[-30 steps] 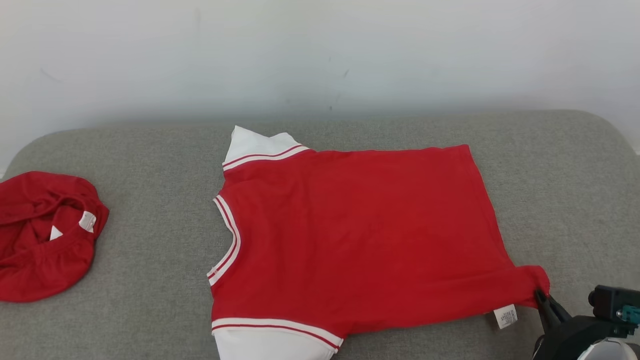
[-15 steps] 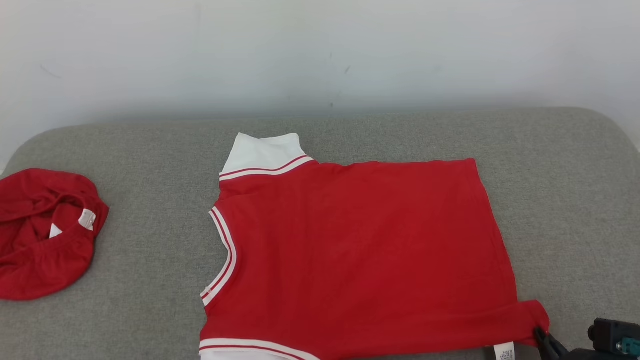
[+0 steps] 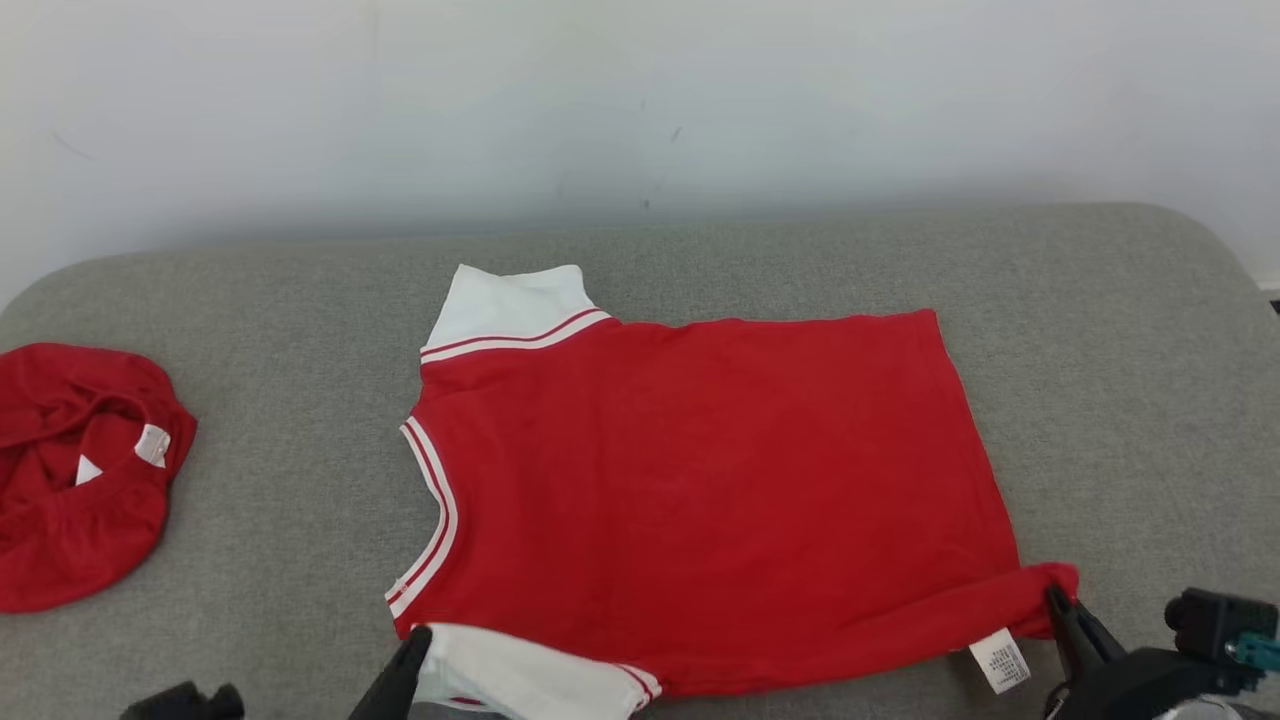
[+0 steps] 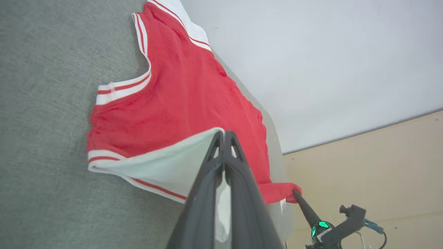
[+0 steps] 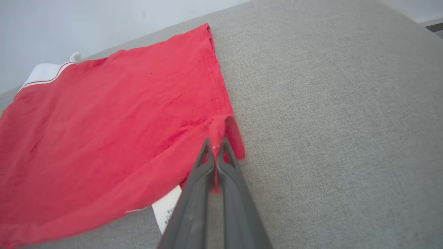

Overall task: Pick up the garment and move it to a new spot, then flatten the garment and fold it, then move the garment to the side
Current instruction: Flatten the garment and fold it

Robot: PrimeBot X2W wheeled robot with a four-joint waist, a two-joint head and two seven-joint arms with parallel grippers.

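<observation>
The garment point(image 3: 700, 480) is a red shirt with white sleeves and striped trim, spread on the grey cushion point(image 3: 300, 330), neck to the left. My left gripper point(image 3: 418, 636) is shut on the near white sleeve point(image 4: 166, 166), lifting its edge. My right gripper point(image 3: 1055, 597) is shut on the near hem corner point(image 5: 225, 128) at the right, which bunches up around the fingertips. A white care label point(image 3: 1000, 660) hangs under that corner. In the left wrist view the garment point(image 4: 180, 100) stretches away toward the right gripper point(image 4: 294, 192).
A second red garment point(image 3: 80, 470), crumpled with a white tag, lies at the cushion's far left. A pale wall point(image 3: 640, 100) stands behind the cushion. Bare grey fabric point(image 5: 328, 121) extends to the right of the shirt. Beige floor point(image 4: 363, 166) lies beyond the cushion's edge.
The garment has been drawn toward me and then its near hem corner eased back slightly. My left gripper has come into the head view holding the near sleeve, whose edge now curls up. The camera shifted a little.
</observation>
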